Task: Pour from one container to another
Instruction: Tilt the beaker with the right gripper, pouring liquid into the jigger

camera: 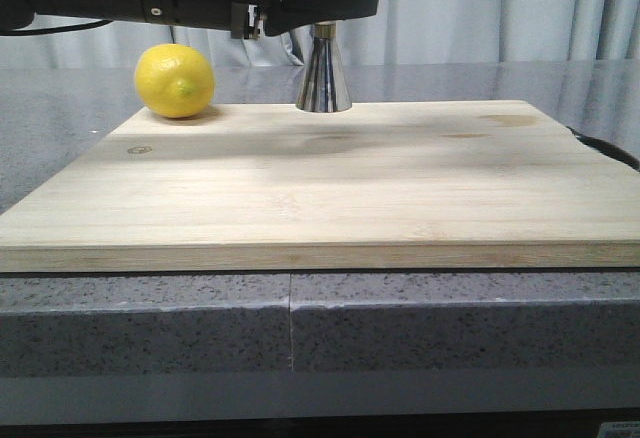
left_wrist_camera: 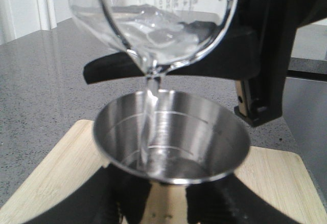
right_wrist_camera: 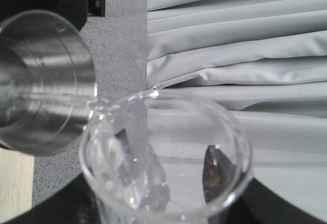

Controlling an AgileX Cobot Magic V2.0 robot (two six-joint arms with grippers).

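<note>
Left wrist view carries the step in hand: the small clear glass beaker with faint white printed markings (left_wrist_camera: 153, 24) is tipped over, its pour lip just above the tall shiny steel hourglass-shaped jigger (left_wrist_camera: 171, 137). A thin clear stream of liquid (left_wrist_camera: 149, 106) falls from the lip into the jigger's upper cup, landing nearer one wall than the middle.

The right gripper (right_wrist_camera: 167, 157) is pinching the beaker, its dark pads visible through the glass on opposite sides. The left gripper (left_wrist_camera: 166, 203) has its black fingers close on either side of the jigger below the cup. They look pressed against it, though the contact itself is in shadow.

The jigger is held upright a little above the pale wooden cutting board (camera: 320, 178), near its far edge, with its top hidden behind the left arm in the front view. The round yellow lemon (camera: 175, 80) lies well to the left of the jigger and plays no part in the pour.

To do this well, I judge the tilt should change slowly so the stream stays thin and unbroken. The lip should stay low over the jigger and move slightly towards its centre, since a stream near the rim could run down the outside. The cup is shallow, so watch its inner line and level the beaker before it brims. The left arm should keep the jigger steady, because it would tip easily.
</note>
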